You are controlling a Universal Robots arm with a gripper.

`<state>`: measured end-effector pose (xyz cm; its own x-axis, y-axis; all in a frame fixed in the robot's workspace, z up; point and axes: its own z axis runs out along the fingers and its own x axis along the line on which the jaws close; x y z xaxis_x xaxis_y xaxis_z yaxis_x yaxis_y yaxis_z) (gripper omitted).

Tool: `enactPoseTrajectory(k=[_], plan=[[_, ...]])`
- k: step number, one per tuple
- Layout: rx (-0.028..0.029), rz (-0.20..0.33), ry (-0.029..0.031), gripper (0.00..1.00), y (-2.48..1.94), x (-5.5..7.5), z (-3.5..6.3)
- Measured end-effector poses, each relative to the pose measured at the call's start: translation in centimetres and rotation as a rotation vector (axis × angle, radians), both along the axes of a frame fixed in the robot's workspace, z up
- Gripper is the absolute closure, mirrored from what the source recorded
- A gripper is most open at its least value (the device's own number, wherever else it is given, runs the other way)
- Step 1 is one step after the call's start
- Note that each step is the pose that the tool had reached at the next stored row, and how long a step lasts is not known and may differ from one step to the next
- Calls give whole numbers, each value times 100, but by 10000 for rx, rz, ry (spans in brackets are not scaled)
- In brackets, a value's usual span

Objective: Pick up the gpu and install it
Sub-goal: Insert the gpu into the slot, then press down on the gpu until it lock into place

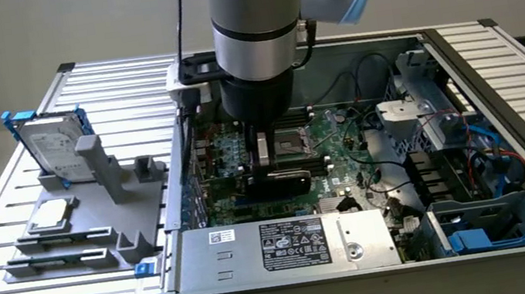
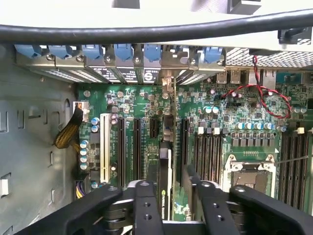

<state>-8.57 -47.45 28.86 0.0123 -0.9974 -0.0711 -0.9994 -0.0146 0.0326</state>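
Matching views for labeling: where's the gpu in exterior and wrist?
Exterior view: gpu sits inside the open case, directly under the arm, just nearer the camera than the CPU socket.
Wrist view: gpu is seen edge-on among the expansion slots, between the white slot and the CPU socket.
Shared landmark: the CPU socket.
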Motion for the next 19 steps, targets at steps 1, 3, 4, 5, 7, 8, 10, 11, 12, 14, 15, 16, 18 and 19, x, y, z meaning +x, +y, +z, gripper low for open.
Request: enactPoseTrajectory(k=[1,3,4,5,7,8,10,11,12,14,15,16,18,19], plan=[[-2,0,5,69,0,0,1],[-3,0,13,80,0,0,1],[-4,0,17,86,0,0,2],[-3,0,21,86,0,0,2],[-3,0,28,89,0,0,1],[-3,0,32,89,0,0,1],[-3,0,40,89,0,0,1],[-3,0,44,89,0,0,1],[-3,0,48,89,0,0,1],[-3,0,55,89,0,0,1],[-3,0,58,89,0,0,1],[-3,0,63,89,0,0,1],[-2,0,70,89,0,0,1],[-1,0,73,89,0,0,-2]])
